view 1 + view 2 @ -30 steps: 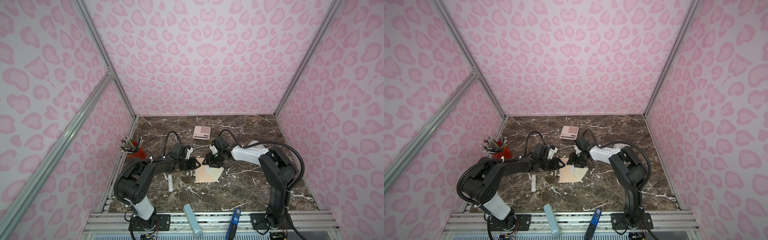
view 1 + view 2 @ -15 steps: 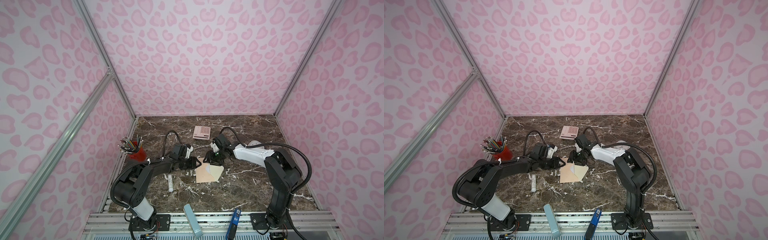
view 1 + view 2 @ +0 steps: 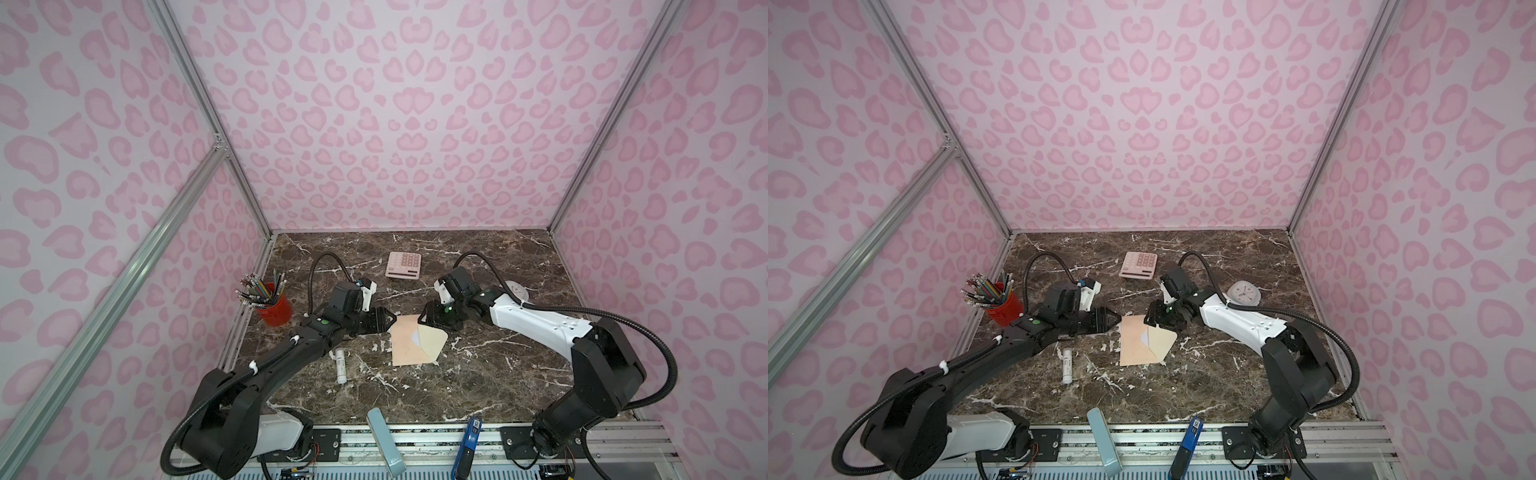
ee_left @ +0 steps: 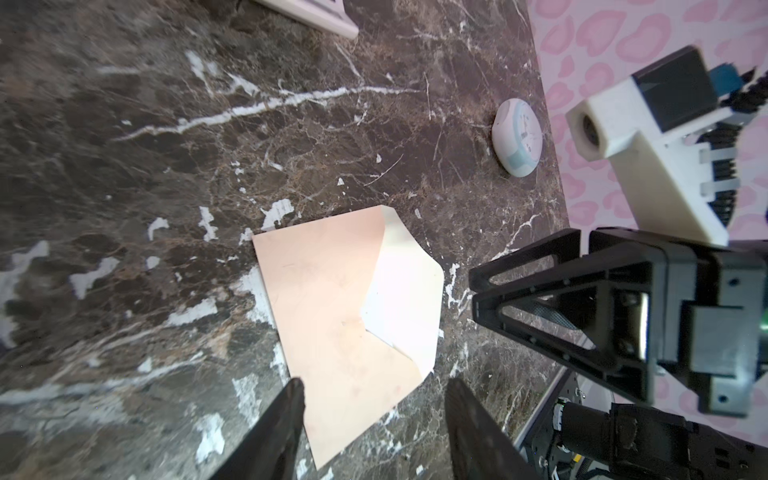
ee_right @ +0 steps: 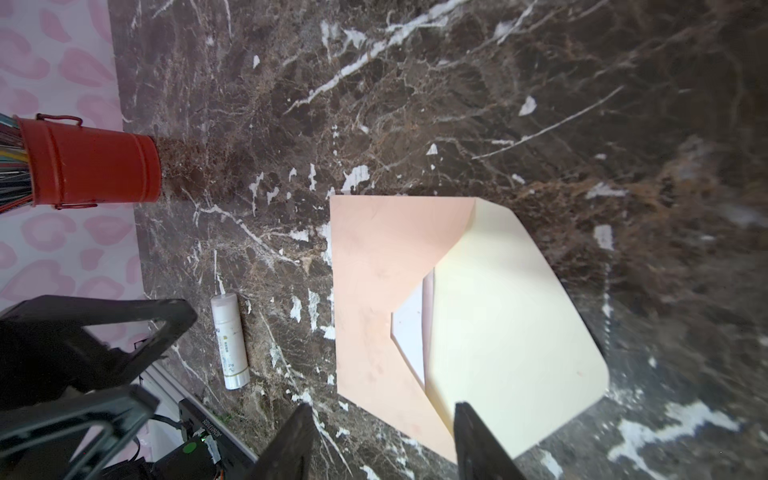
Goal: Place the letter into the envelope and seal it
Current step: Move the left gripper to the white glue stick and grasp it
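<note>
Left arm (image 3: 291,357), mounted at 7 o'clock: black links, white base housing (image 3: 282,432), white cable ties (image 3: 252,365). Right arm (image 3: 540,322), 5 o'clock: white screwed forearm shell. Both: ribbed black cables (image 3: 320,266), white camera mounts (image 3: 368,291), green indicator dots (image 3: 321,320), black trussed fingers (image 5: 478,444).
</note>
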